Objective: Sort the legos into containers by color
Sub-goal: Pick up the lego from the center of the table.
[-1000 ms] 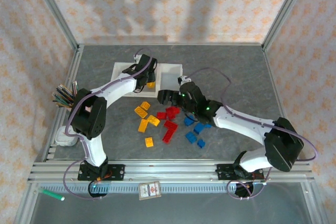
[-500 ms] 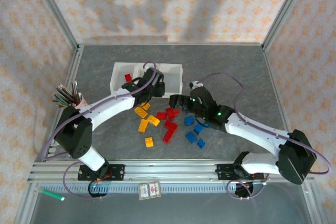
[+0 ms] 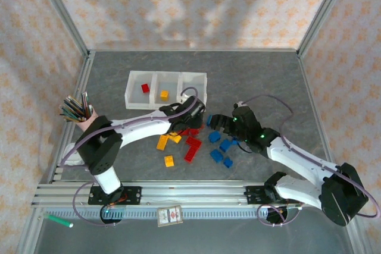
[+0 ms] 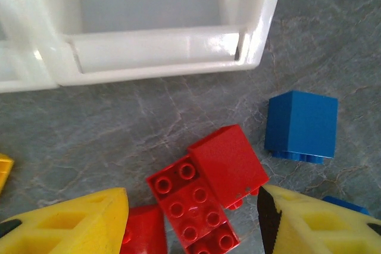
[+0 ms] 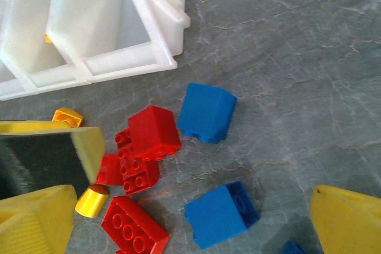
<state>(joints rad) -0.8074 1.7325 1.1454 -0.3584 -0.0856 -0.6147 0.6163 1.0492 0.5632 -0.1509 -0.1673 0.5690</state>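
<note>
While my left gripper point(image 3: 192, 120) hangs jaws apart, empty | long red lego point(image 4: 193, 206) directly below between fingers point(image 4: 71, 224), long axis skewed across closing line | containers point(image 4: 155, 52) just far of it | right gripper point(image 3: 213, 121), also spread, farther right.

At the top of the left wrist view, the containers point(image 4: 155, 49) are glossy, translucent white plastic. The legos point(image 4: 193, 203) below are smooth, shiny hard plastic. The table point(image 4: 333, 40) is matt grey, veined like stone. The left gripper's fingers point(image 4: 71, 224) are dull yellow plastic. Along the top view's bottom, the rails point(image 3: 196, 190) are ribbed bare metal.
</note>
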